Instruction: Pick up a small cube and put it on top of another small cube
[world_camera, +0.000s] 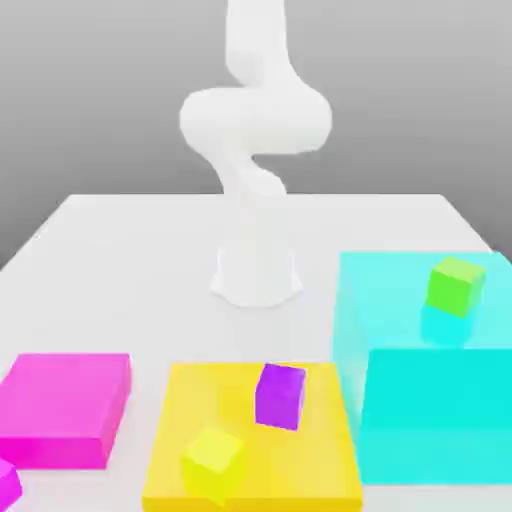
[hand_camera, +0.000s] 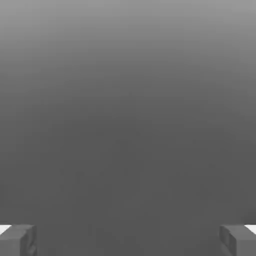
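A small magenta cube (world_camera: 5, 487) lies on the white table (world_camera: 150, 260) at the front corner on the exterior view's left, cut off by the picture's edge. A small purple cube (world_camera: 280, 396) and a small yellow cube (world_camera: 212, 462) rest on a flat yellow block (world_camera: 310, 470). On top of a tall cyan block (world_camera: 435, 410) sits a small green cube (world_camera: 455, 286). In the hand view my gripper (hand_camera: 128, 241) is open, its grey fingertips (hand_camera: 17, 241) far apart with only blank grey background between them. It holds nothing.
A large flat magenta block (world_camera: 65, 408) lies at the front on the exterior view's left, beside the small magenta cube. The arm's white base (world_camera: 256, 270) stands mid-table behind the blocks, and the arm rises out of the picture above it.
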